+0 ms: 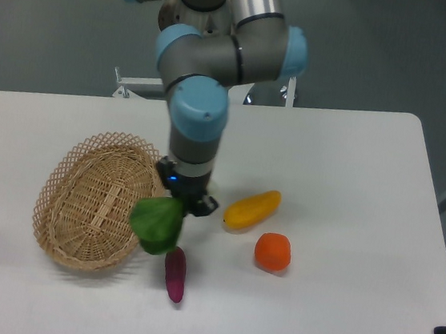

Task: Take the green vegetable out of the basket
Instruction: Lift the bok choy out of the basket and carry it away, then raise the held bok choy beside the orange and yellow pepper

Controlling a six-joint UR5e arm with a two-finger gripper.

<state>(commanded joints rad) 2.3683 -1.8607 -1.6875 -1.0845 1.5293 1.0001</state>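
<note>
Green veg [157, 224] in gripper [184, 206], beside basket [66, 197] rim.

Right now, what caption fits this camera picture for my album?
Robot tool holds the green vegetable over the basket edge.

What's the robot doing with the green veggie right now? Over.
Gripper jaws shut on green vegetable. Vegetable lifted, hanging over the basket right rim. Purple piece lies just below; nothing blocking.

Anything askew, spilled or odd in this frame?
The basket sits flat and empty. The green vegetable hangs at the gripper over its right rim. Nothing spilled or damaged.
</note>
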